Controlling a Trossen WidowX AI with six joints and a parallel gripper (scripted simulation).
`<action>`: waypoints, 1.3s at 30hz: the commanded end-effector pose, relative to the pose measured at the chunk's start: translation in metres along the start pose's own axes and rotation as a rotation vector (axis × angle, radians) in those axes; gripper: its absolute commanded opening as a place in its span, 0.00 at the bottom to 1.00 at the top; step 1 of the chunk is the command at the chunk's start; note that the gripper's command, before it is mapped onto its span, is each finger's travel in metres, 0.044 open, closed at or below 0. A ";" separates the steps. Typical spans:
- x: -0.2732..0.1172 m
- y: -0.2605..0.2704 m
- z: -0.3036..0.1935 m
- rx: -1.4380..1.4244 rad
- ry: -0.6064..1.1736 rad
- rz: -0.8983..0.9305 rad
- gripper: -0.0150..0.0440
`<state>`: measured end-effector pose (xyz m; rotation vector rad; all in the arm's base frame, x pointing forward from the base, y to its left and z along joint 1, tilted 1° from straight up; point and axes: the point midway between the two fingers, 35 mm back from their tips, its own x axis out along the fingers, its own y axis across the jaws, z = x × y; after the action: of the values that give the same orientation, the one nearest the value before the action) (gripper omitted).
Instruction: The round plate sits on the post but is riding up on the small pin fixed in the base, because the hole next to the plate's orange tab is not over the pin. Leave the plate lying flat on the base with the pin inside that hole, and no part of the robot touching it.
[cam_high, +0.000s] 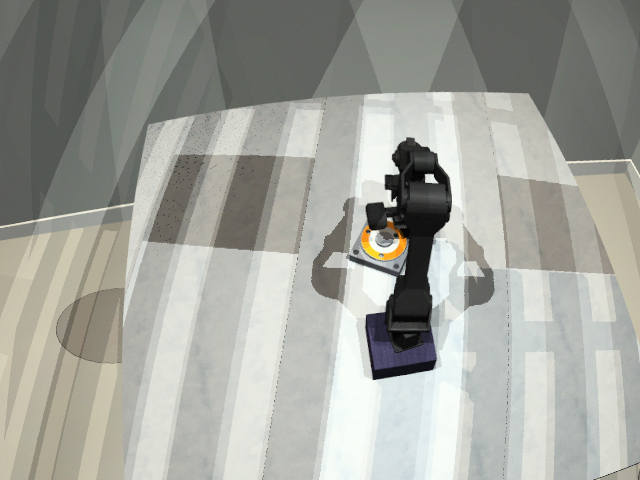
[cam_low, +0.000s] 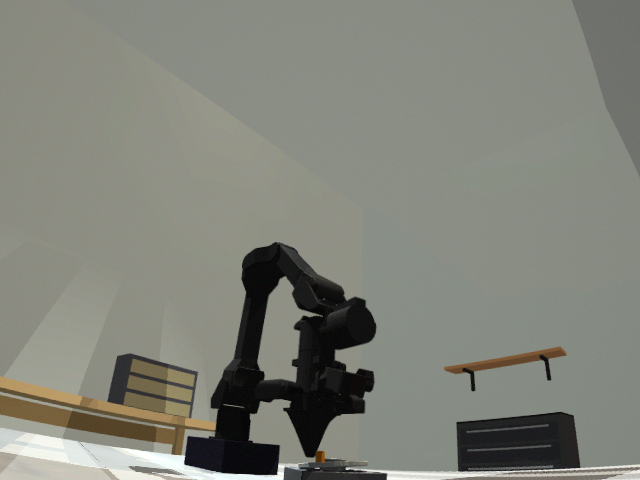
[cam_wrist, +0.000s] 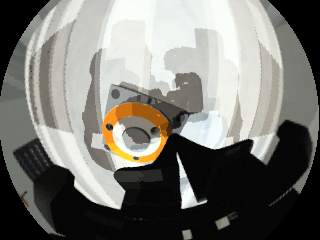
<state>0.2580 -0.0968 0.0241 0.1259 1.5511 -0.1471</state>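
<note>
The round plate, white with an orange ring and small dark holes, sits around the grey post on the square grey base. In the exterior view the plate's underside looks uneven above the base; whether it lies flat is unclear. The orange tab stands up right beside the fingertips there; it is hidden in the other views. My gripper is shut and empty, pointing down at the plate's edge. Contact with the tab cannot be told. The pin cannot be made out.
The arm stands on a dark purple block near the base. My upper arm covers the right side of the plate in the top view. A wall shelf and a dark cabinet are in the background.
</note>
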 end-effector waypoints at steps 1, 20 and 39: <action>-0.002 0.000 0.007 0.000 -0.007 -0.001 0.25; -0.004 0.009 0.029 0.000 -0.009 0.000 0.25; -0.038 0.014 0.034 0.000 -0.009 0.000 0.25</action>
<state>0.2915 -0.0880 0.0412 0.1233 1.5599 -0.1437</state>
